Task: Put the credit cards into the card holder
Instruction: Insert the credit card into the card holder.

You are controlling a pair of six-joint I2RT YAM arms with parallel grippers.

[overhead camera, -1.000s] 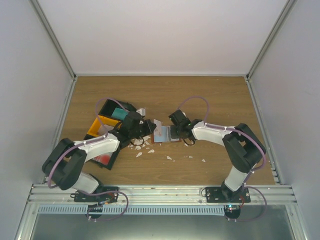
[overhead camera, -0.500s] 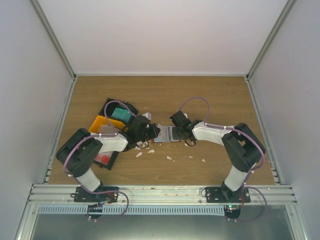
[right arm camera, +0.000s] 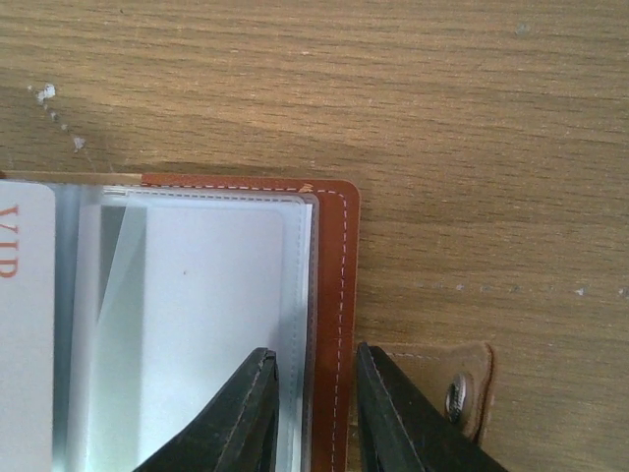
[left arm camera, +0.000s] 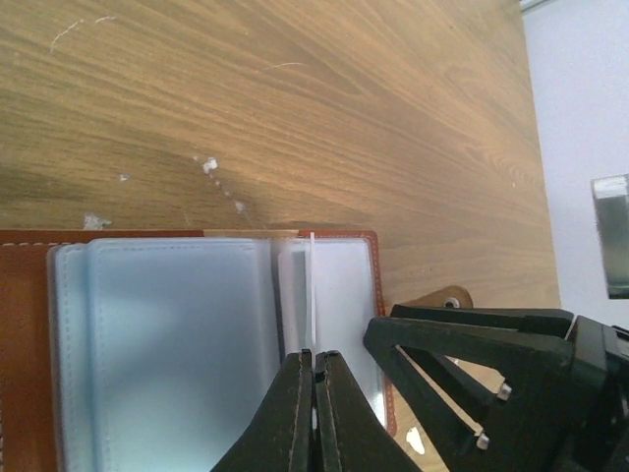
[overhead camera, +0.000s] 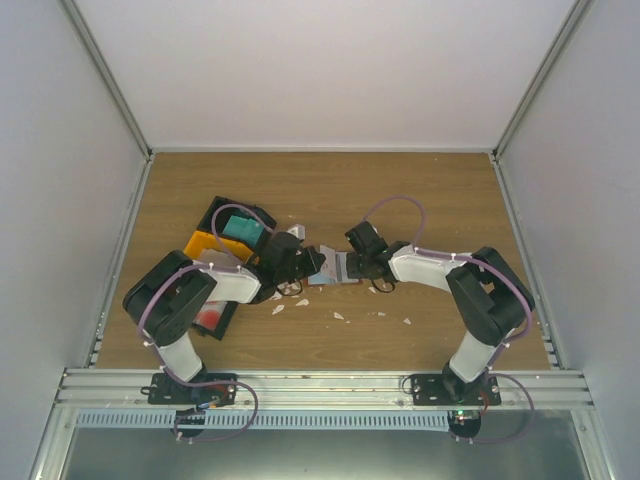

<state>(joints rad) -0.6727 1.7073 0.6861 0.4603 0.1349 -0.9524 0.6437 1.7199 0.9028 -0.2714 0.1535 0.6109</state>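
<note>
The card holder [overhead camera: 336, 268] lies open at mid-table, brown leather with clear sleeves [left arm camera: 167, 344]. My left gripper [left arm camera: 314, 356] is shut on a thin pale card [left arm camera: 313, 285], seen edge-on and standing over the sleeves near the holder's right side. My right gripper [right arm camera: 314, 354] points down at the holder's right edge [right arm camera: 336, 295]. Its jaws are a little apart, one finger [right arm camera: 257, 403] on a sleeve, the other beside the snap tab [right arm camera: 457, 393]. The card in my left gripper is white with red letters [right arm camera: 20, 295]. In the top view the left gripper [overhead camera: 318, 262] and right gripper [overhead camera: 347, 265] meet at the holder.
A black-and-orange tray [overhead camera: 198, 245] stands left of the holder, under my left arm, with a teal card [overhead camera: 243, 229] and a red card [overhead camera: 207, 316] in it. Small white scraps [overhead camera: 338, 316] lie on the wood in front of the holder.
My left arm has shifted its elbow forward and to the right, while its gripper moved right with the pale card, onto the holder. The right gripper barely shifted.
</note>
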